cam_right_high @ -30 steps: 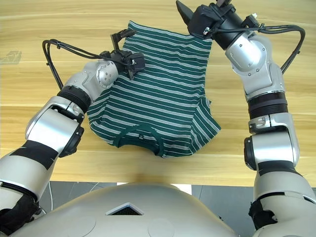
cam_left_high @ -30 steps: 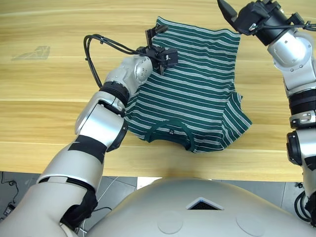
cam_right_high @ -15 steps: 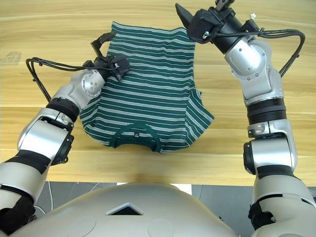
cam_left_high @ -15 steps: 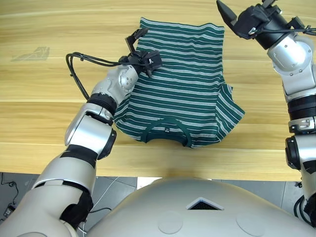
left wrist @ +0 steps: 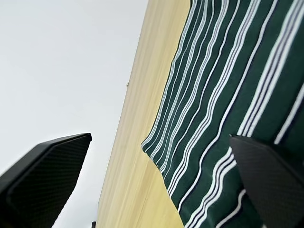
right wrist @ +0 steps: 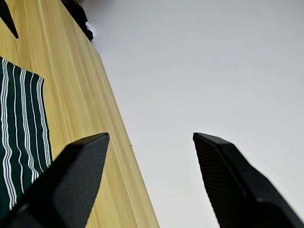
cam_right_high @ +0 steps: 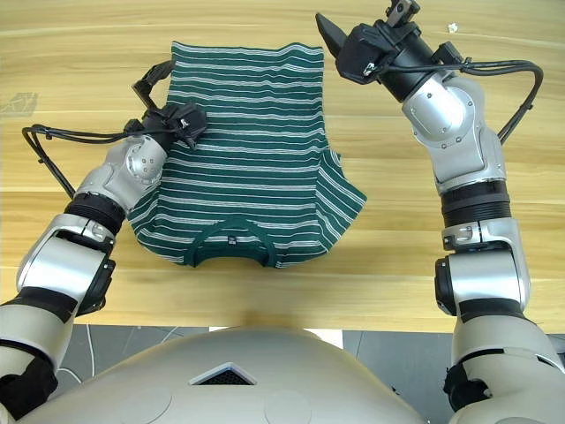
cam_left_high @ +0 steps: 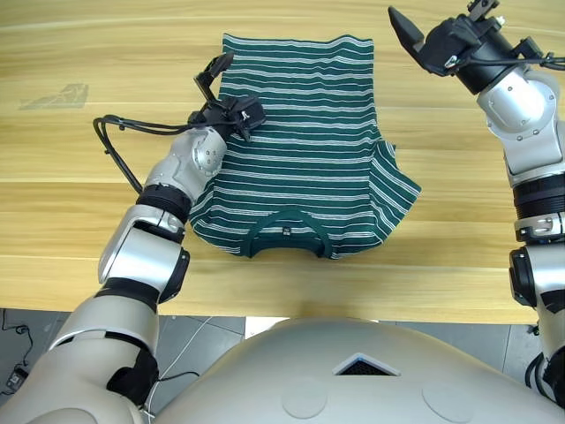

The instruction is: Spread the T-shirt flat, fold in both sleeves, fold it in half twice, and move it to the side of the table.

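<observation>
I see the dark green T-shirt with thin white stripes lying on the light wooden table, about mid-table and straight ahead of me. Its ribbed collar is on the side nearest me and its straight hem is on the far side. The body of the shirt lies mostly smooth. The right sleeve sticks out to my right, a little rumpled where it meets the body. My left forearm crosses the shirt's left edge, so I cannot tell how the left sleeve lies. My left claw is at that left edge, toward the far corner. Its two black fingers are spread wide with nothing between them. In the left wrist view one finger sits over the striped cloth and the other is off beyond the shirt's border. I cannot tell whether either finger actually touches the fabric. A black cable loops out from my left wrist over the bare wood on my left. My right claw is raised above the table just past the shirt's far right corner, apart from the cloth. Its fingers are also spread and hold nothing, and in the right wrist view the gap between them frames bare wood and a pale wall. A faint grey patch marks the tabletop well to my left, away from the shirt.
</observation>
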You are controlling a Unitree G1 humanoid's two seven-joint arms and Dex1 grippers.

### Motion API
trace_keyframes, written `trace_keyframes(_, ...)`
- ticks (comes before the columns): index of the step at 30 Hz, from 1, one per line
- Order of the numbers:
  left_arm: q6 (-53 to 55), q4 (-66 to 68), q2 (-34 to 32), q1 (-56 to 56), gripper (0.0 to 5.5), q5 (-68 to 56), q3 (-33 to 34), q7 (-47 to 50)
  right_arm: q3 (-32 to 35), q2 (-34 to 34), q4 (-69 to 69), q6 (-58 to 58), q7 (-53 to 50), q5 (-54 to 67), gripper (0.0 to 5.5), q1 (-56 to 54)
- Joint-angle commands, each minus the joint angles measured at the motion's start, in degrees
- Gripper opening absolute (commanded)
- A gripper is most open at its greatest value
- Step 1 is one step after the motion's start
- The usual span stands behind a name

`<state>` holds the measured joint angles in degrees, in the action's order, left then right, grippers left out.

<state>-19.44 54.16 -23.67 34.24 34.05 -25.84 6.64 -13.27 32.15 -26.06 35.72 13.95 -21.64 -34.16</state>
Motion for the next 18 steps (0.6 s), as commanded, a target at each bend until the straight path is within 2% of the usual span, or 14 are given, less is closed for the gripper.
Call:
trace_keyframes(1,1.75,-1.12,0.34,-2.96,5.35,0.13,0.22,-0.43,0.34,-0.1,-0.03,-0.1,0.19,-0.42,3.27,0.04)
trace_keyframes(5,1.35,-2.97,0.45,-3.06,5.35,-1.05,2.55,3.87,0.3,-0.26,-0.36,-0.09,0.05,-0.41,3.27,-0.05)
trace_keyframes(9,-3.69,-14.96,-1.19,-4.68,5.35,-6.24,10.75,9.73,0.63,-0.75,0.12,0.06,-0.68,0.11,3.27,1.22)
trace_keyframes(13,-3.29,-33.79,-2.58,-11.22,5.35,-16.01,18.66,4.1,0.55,-1.23,0.9,0.08,-0.75,0.13,3.27,2.45)
trace_keyframes(15,1.38,-48.14,-2.97,-18.48,5.35,-25.22,22.83,-1.85,1.11,-1.37,2.05,0.04,-0.8,0.62,3.27,3.09)
trace_keyframes(18,9.46,-64.26,-2.03,-30.45,5.35,-35.83,29.1,-5.73,2.7,-0.97,4.5,-0.48,-1.48,1.62,3.27,5.54)
